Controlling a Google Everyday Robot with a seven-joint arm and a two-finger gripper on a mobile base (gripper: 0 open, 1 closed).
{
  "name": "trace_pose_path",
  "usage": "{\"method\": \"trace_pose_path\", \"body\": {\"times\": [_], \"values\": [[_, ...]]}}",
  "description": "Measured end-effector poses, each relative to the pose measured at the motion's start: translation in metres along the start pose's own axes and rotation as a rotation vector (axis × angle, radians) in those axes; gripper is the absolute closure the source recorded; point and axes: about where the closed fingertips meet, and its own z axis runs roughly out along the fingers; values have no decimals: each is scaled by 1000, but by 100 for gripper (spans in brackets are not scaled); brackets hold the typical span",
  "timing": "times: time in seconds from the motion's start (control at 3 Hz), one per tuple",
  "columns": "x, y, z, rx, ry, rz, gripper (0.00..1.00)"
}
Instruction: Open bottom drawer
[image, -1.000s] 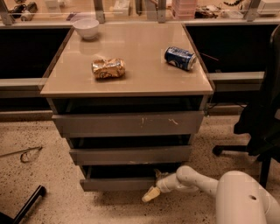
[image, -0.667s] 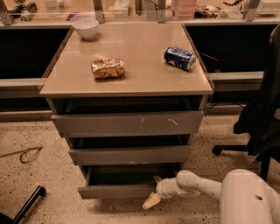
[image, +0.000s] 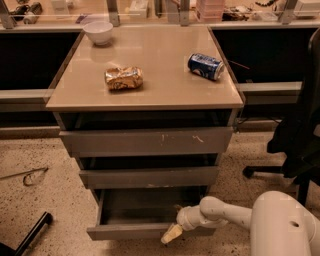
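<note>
The bottom drawer has a slim grey front and stands pulled out from the grey cabinet, showing its flat tray. Above it are the mid-sized drawer front and the tallest front with white scratch marks, both pushed in. My gripper sits at the right part of the bottom drawer's front edge, with the white arm reaching in from the lower right.
On the cabinet top lie a white bowl, a crumpled snack bag and a blue can on its side. A black office chair stands at right. A black bar and a wire lie on the floor at left.
The bottom drawer has slid further out towards the camera, and my gripper has moved with its front edge, down and slightly left.
</note>
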Motion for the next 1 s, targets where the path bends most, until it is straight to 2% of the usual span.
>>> {"method": "trace_pose_path", "body": {"times": [0.33, 0.67, 1.0], "values": [[5, 11, 2, -5, 25, 15, 0], [20, 26, -11, 22, 70, 65, 0], [33, 53, -17, 25, 125, 117, 0]]}}
